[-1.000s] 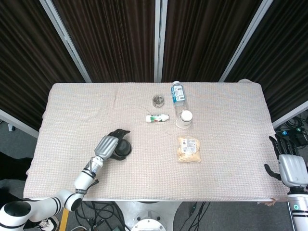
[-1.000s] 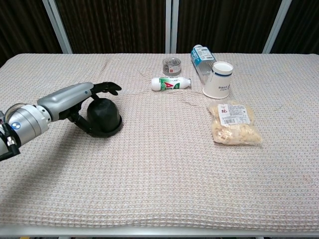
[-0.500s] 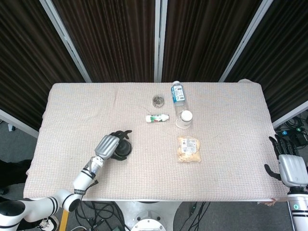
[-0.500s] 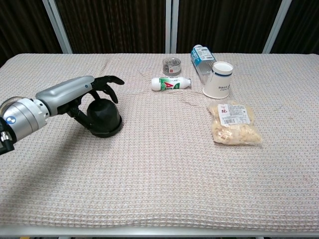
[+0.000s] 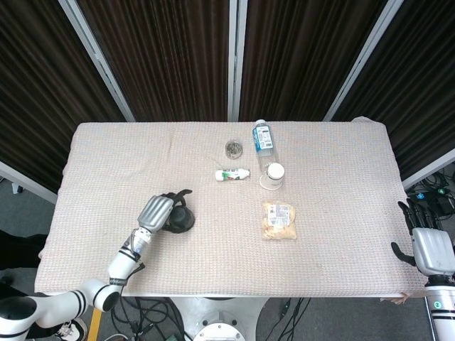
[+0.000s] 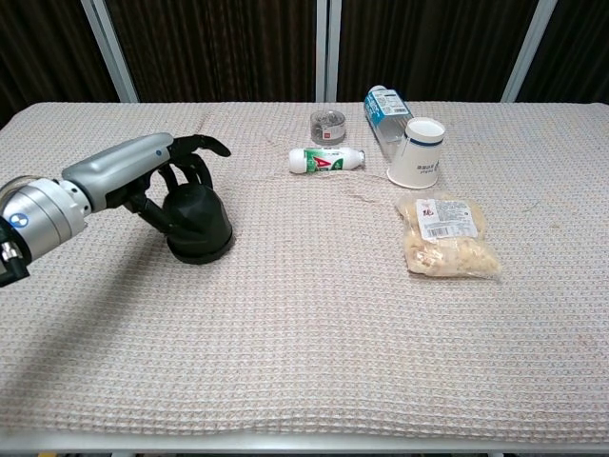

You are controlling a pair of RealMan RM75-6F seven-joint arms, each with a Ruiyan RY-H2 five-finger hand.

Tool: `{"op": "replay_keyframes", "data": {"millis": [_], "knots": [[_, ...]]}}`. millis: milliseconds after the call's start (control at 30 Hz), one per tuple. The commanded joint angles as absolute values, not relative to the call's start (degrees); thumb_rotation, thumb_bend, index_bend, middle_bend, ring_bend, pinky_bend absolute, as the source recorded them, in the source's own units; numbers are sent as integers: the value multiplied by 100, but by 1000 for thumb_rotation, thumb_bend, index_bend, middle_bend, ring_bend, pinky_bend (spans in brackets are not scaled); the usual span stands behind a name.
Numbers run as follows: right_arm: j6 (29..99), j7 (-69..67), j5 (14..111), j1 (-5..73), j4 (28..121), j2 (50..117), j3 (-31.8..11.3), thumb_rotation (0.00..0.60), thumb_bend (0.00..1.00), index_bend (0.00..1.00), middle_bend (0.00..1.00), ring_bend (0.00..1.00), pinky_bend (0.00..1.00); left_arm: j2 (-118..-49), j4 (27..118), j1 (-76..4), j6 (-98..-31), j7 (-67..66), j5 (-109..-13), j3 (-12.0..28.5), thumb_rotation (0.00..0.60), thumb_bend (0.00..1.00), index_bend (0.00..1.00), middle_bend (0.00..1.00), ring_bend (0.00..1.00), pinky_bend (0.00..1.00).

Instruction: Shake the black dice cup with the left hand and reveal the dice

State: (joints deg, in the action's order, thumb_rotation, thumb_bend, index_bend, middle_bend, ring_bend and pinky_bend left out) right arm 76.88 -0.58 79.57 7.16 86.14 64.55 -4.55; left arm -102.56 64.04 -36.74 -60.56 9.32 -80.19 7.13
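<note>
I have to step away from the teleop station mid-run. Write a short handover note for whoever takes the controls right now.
Left hand: over the black dice cup, fingers wrapped around its top; cup sits mouth-down on the cloth, front left of the table.
Right hand: idle off the table's right edge, fingers apart, holding nothing.
Done: the cup is grasped.
Left: shake it, then lift it to reveal the dice. No dice visible yet.
Nearby: small bottle, paper cup and snack bag lie to the right, well apart from the cup.
</note>
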Motion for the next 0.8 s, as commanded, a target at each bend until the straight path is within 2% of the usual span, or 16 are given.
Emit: {"op": "replay_keyframes", "data": {"millis": [33, 233, 433, 533, 667, 800], "knots": [[7692, -63, 7964, 715, 8617, 6456, -452, 600, 197, 0, 3, 0, 0, -10170, 6529, -3688, -6053, 916, -8024, 742, 600, 7, 175, 443, 350, 439], [7714, -77, 7980, 711, 8630, 6444, -456, 600, 196, 0, 4, 0, 0, -9976, 6771, -3711, -6128, 767, -8049, 815, 600, 7, 175, 443, 350, 439], [7713, -78, 7983, 714, 8637, 6439, -456, 600, 197, 0, 3, 0, 0, -9834, 6733, -3755, -6162, 627, -7845, 1070, 600, 10, 184, 443, 350, 440], [7700, -70, 7979, 720, 8638, 6443, -456, 600, 197, 0, 4, 0, 0, -9855, 6487, -3769, -6103, 633, -7716, 1139, 600, 11, 184, 443, 350, 440], [7703, -17, 7993, 729, 8665, 6452, -452, 600, 196, 0, 4, 0, 0, -10136, 5732, -3832, -6087, 712, -7620, 1221, 600, 11, 184, 443, 350, 440], [7693, 36, 7982, 733, 8690, 6456, -447, 600, 196, 0, 4, 0, 0, -10385, 5138, -3893, -5764, 980, -7417, 1268, 600, 13, 176, 415, 324, 418]]}}
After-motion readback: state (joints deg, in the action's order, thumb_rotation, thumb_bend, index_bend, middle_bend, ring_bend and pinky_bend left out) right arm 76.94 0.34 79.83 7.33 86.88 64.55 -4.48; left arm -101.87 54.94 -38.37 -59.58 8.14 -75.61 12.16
